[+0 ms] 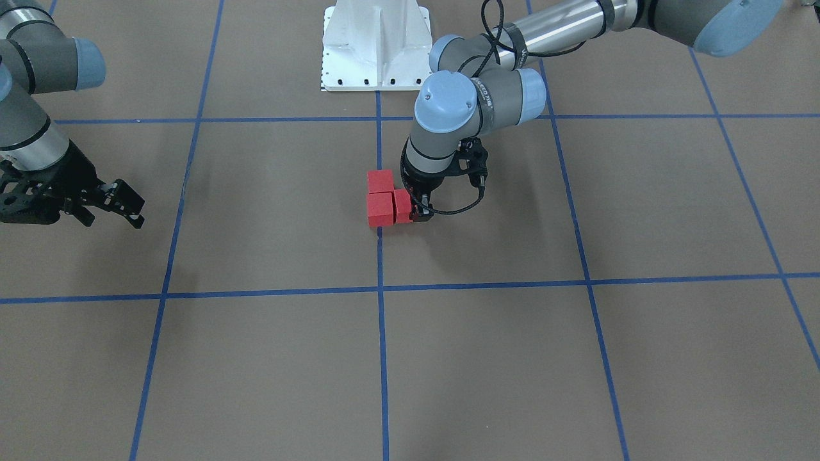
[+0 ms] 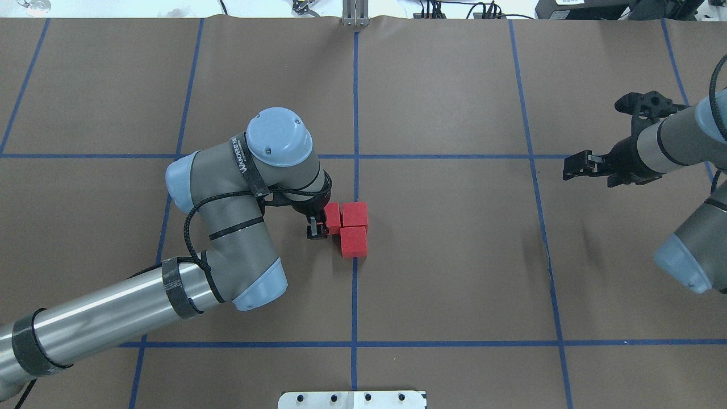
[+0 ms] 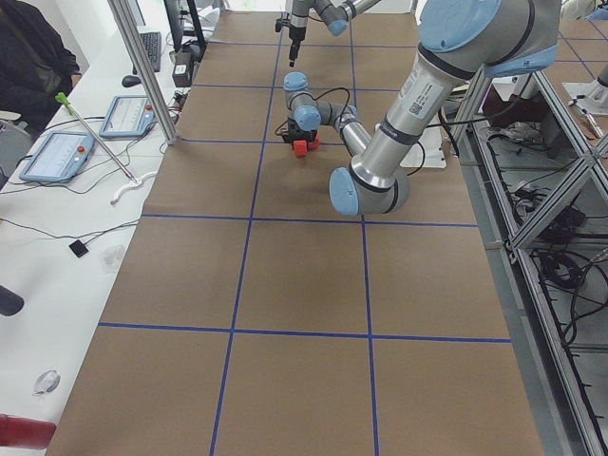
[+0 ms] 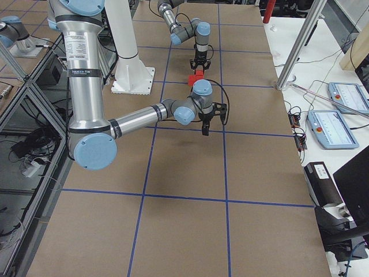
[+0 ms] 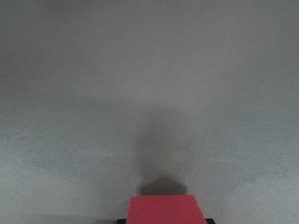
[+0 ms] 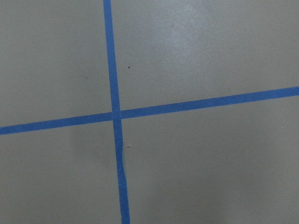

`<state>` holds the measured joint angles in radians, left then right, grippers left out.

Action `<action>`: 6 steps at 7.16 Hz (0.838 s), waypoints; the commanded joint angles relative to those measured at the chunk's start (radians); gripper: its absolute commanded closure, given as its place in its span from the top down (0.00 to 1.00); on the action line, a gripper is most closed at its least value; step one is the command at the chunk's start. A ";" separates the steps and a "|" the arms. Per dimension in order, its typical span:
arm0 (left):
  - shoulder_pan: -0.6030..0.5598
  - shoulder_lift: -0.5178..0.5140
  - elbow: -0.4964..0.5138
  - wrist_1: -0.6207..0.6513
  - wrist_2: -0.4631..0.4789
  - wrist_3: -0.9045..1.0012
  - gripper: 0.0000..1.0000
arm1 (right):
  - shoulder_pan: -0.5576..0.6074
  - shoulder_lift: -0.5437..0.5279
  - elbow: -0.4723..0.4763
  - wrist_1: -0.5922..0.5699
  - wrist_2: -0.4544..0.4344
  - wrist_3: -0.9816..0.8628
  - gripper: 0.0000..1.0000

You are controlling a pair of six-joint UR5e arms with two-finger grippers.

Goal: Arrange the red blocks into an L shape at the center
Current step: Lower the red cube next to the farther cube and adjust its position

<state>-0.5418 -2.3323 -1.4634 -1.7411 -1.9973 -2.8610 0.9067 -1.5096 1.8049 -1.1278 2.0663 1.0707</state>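
Closest to any lens is one red block (image 5: 162, 211), filling the bottom edge of my left wrist view, with dark jaw parts flanking its base.

Seen from overhead, my left gripper (image 2: 322, 224) points straight down at that same cube, the leftmost of the red blocks (image 2: 347, 227). One fingertip (image 2: 314, 232) shows against its outer side. The other is hidden under my wrist, but my jaws are clamped on the cube.

Its right face touches the corner block (image 2: 355, 215), and the near block (image 2: 354, 242) touches the corner block's near side. Together they read as an L at the center (image 2: 377, 190) of the table (image 2: 454, 255), with the blue line (image 2: 355, 284) running under two of them.

Far to the right, well apart from all this, my right gripper (image 2: 576, 166) hangs above the table with its jaws spread and nothing between them.

I judge these cubes light and rigid, with matte faces that should grip well and nothing fragile about them. The best hold is square across two opposite flat faces, low on the body. Now that they are packed together, only the outward faces are free. Being so light, a block would probably slide at the slightest sideways brush, so I would want any release to go straight up.
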 commanded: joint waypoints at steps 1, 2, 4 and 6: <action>0.000 0.001 0.000 0.000 0.000 -0.001 0.00 | 0.000 0.000 -0.002 -0.001 0.000 0.000 0.99; 0.000 0.001 0.000 0.000 0.000 -0.001 0.00 | 0.000 0.000 -0.001 0.000 0.000 0.000 0.99; 0.003 0.001 0.000 0.000 0.000 0.000 0.00 | 0.000 0.000 -0.002 -0.001 0.000 0.000 0.99; 0.008 0.001 0.000 0.000 0.000 0.000 0.00 | 0.000 0.002 -0.001 0.000 0.000 0.000 0.99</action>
<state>-0.5356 -2.3316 -1.4634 -1.7411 -1.9972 -2.8610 0.9066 -1.5084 1.8035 -1.1285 2.0663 1.0701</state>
